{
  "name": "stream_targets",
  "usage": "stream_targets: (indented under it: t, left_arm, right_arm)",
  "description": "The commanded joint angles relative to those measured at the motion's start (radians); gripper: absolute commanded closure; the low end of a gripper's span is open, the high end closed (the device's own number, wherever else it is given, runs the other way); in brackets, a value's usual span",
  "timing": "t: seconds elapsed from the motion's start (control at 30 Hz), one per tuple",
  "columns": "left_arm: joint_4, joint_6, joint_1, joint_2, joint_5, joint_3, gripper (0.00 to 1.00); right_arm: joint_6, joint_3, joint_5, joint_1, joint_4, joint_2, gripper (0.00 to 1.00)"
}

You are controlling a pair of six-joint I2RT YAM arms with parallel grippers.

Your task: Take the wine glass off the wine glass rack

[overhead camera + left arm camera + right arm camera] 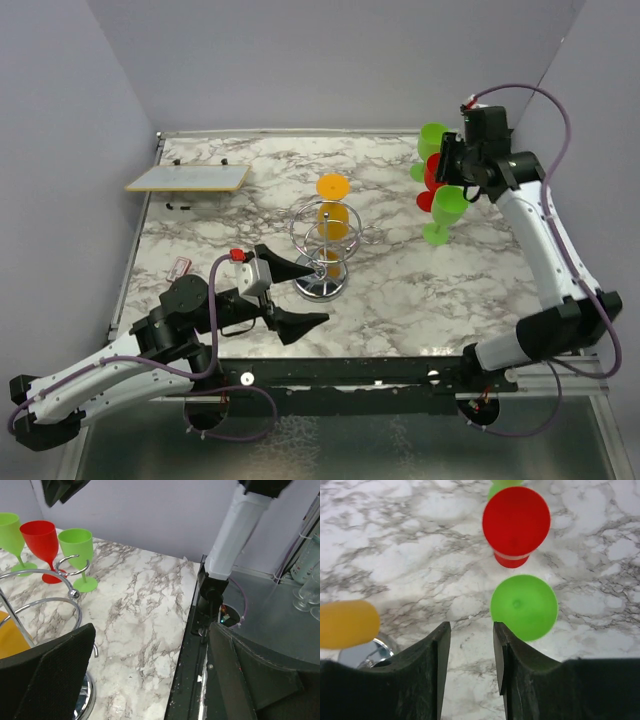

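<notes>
The chrome wine glass rack [322, 262] stands mid-table on its round base. An orange wine glass [333, 218] hangs upside down in its wire loops, foot on top. My left gripper [318, 298] is open and empty, high at the near side of the rack. In the left wrist view the rack's loops [50, 600] and the orange glass [9, 640] sit at the left, by my left finger [45, 680]. My right gripper [470, 645] is open and empty, high above the right side. The right wrist view shows the orange glass [347, 624] at the left.
Two green wine glasses [447, 208] and a red one [434, 172] stand at the back right, under my right gripper. A flat board [187, 178] lies at the back left. A small red-tagged item [180, 266] lies near the left edge. Grey walls enclose the table.
</notes>
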Motion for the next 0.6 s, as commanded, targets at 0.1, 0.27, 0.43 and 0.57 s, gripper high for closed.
stream_targets:
  t: [0.1, 0.27, 0.43, 0.57]
  left_arm:
    - [-0.028, -0.101, 0.003, -0.031, -0.139, 0.019, 0.01]
    - [-0.091, -0.213, 0.003, -0.053, -0.263, 0.040, 0.01]
    - [-0.084, -0.229, 0.003, -0.087, -0.315, 0.041, 0.01]
    - [-0.105, -0.211, 0.003, -0.044, -0.342, 0.095, 0.01]
  right_arm:
    - [0.075, -0.372, -0.286, -0.004, 0.272, -0.455, 0.56]
    - [0.180, -0.598, -0.448, -0.003, 0.445, -0.629, 0.48]
    - [0.323, -0.695, -0.677, -0.003, 0.636, -0.645, 0.39]
    - [0.457, -0.678, -0.774, -0.003, 0.748, -0.547, 0.37]
